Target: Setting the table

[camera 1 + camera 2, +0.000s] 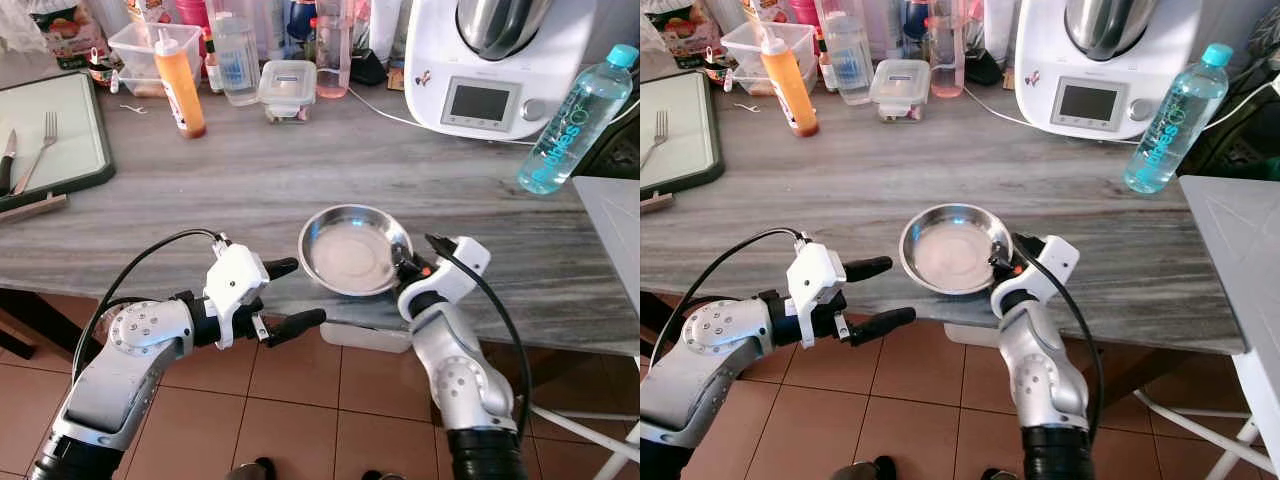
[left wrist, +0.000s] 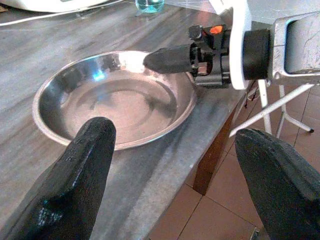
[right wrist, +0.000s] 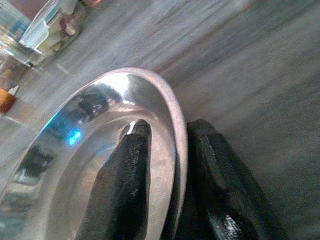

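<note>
the steel bowl (image 1: 352, 250) on the counter (image 1: 250, 190) is straddled at its rim by the right gripper (image 3: 167, 165); the left gripper (image 1: 290, 295) is held wide beside it. "bubbles" is read on the blue bottle (image 1: 577, 118).

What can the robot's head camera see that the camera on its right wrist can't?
Left eye view alone: the left hand open by the table edge, the white kitchen machine, the blue water bottle, the fork on the green tray.

Right wrist view alone: a close look at how the fingers straddle the rim, one inside and one outside.

Both: the steel bowl, its rim between the right hand's fingers, on the grey table.
</note>
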You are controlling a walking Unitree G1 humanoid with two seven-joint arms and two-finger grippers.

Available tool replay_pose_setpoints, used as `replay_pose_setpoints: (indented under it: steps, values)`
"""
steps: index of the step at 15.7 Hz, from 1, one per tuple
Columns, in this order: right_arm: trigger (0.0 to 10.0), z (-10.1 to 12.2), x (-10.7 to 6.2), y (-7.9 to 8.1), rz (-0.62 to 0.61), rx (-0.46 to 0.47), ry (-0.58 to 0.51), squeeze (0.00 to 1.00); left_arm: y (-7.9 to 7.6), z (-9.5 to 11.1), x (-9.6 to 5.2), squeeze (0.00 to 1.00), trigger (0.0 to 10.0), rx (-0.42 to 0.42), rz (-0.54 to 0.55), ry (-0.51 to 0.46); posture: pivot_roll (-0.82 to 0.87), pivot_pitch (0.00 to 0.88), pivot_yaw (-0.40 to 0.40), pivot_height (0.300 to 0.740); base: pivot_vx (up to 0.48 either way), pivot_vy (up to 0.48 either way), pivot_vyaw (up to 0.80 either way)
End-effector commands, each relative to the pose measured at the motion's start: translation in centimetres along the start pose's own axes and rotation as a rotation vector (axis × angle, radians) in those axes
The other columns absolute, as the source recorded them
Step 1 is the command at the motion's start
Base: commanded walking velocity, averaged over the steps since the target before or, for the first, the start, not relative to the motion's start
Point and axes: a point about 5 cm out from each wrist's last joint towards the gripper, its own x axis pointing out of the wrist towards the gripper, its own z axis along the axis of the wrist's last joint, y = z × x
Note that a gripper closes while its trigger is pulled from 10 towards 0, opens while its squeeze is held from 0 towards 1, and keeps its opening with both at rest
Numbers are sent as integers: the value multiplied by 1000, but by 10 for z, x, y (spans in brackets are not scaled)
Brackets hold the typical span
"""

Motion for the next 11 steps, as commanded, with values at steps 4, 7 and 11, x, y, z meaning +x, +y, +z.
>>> replay_pose_setpoints:
  steps: [4,7,11]
  values:
    - [10000,-18,-5,4,-6,-42,33,1000,-2,2,2,0,10000,10,-12,1,172,156,-12,740,0,0,0]
    - [10000,-18,-7,-2,-18,-67,26,1000,1,4,2,0,10000,14,-2,-3,172,151,-13,740,0,0,0]
    - [10000,-11,-12,-1,6,-125,-6,1000,0,4,2,0,10000,15,-1,-5,169,150,-12,740,0,0,0]
